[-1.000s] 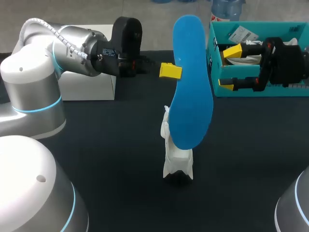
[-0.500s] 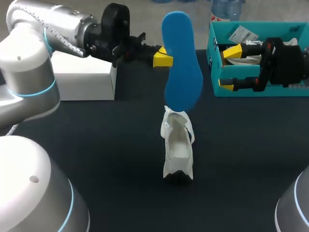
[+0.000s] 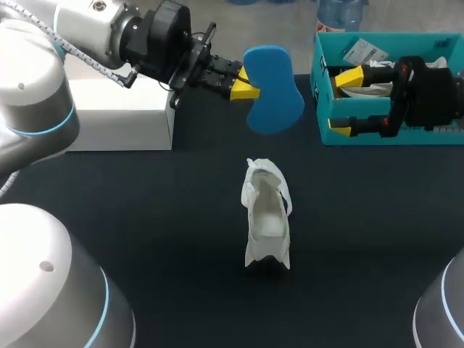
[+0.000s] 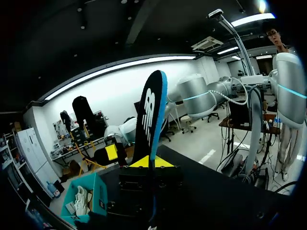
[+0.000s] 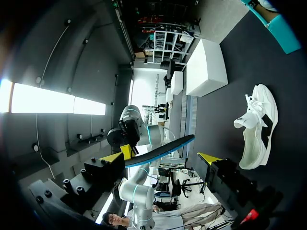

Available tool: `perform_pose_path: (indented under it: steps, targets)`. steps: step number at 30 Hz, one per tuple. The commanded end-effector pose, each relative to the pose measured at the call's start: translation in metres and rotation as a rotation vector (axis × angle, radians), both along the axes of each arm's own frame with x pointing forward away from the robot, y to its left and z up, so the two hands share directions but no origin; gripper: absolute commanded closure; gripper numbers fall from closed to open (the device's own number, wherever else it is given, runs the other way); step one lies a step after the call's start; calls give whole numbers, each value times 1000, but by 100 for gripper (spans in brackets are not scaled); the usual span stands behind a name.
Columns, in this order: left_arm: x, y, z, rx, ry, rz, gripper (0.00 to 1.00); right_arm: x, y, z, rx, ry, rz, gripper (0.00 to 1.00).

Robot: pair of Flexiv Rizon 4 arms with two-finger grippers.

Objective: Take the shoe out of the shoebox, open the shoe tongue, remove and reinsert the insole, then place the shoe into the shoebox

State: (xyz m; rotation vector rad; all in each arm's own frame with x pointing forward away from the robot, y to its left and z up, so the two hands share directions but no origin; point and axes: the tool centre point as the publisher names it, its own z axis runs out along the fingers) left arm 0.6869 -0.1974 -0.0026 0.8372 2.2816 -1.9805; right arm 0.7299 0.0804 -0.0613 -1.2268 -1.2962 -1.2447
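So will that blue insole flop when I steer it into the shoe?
Probably not much: clamped at one edge in the left gripper, the insole juts out nearly straight, only slightly curved. It looks thin, so likely light; its tip may flex against the shoe.

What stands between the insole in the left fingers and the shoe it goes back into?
Nothing visible does. The insole, clamped in the left fingers, hangs over open table beyond the white shoe. The right fingers sit open at the teal shoebox, well off to the side.
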Motion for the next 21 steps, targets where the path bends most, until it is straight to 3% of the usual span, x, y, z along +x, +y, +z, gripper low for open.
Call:
perform_pose_path:
  steps: [1, 4, 7, 21]
  targets:
    - [5, 2, -9, -80, -424, -81, 100, 0, 1, 0, -1, 1, 0, 0]
    - [11, 5, -13, -71, -600, -129, 100, 0, 1, 0, -1, 1, 0, 0]
    - [13, 6, -17, -78, -676, -154, 100, 0, 1, 0, -1, 1, 0, 0]
    - [12, 7, -19, -57, -679, -180, 100, 0, 1, 0, -1, 1, 0, 0]
